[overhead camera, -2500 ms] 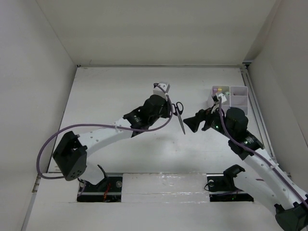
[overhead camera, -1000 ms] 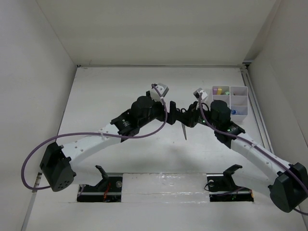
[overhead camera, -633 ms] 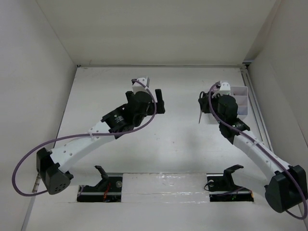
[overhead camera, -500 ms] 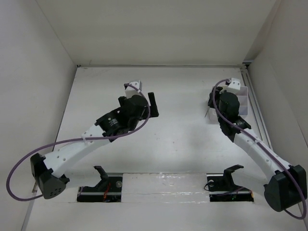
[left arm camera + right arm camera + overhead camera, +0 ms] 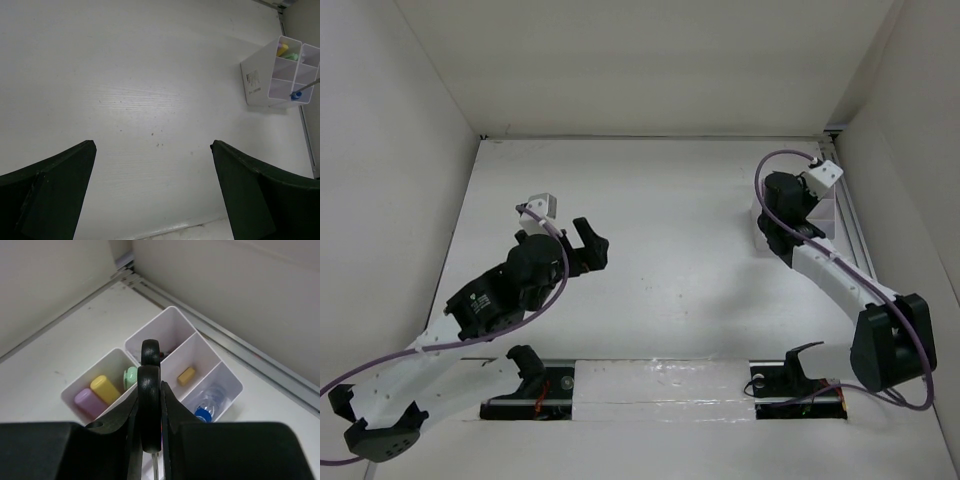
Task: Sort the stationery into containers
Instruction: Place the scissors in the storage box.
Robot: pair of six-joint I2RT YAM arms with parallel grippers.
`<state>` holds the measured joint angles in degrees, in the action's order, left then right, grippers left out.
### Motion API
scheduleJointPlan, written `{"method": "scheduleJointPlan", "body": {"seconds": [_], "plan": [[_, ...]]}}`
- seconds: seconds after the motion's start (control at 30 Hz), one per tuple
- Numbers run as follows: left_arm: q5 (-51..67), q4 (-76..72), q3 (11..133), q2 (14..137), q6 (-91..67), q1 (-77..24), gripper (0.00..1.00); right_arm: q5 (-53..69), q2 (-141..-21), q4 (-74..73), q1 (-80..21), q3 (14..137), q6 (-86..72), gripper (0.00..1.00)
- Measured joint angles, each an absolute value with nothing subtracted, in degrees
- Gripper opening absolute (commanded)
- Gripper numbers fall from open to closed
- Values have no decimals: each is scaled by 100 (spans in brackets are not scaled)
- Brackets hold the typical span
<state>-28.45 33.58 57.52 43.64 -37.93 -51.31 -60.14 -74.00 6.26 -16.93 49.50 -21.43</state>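
Note:
In the right wrist view my right gripper is shut on the black-handled scissors, blade pointing down, directly above the white six-compartment organizer. One compartment holds lilac, yellow and green sticks. Another holds a peach stick, and the nearest holds a blue-capped bottle. From above, the right gripper covers most of the organizer and hides the scissors. My left gripper is open and holds nothing, far left of the organizer.
The white back wall and a rail run close behind the organizer. The right side wall stands just beyond it. Bare white tabletop lies between the two arms.
The right arm carried the scissors rightward and back, from mid-table to above the organizer. The left arm let go of them and drew back toward the near left, jaws open.

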Motion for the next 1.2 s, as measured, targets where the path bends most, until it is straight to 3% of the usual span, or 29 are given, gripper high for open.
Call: {"method": "scheduleJointPlan", "body": {"seconds": [1.2], "plan": [[-2097,3227,5590,4202,-3448,-5133,100,-7035,-8938,336,-1601,5428,-3548,0]]}}
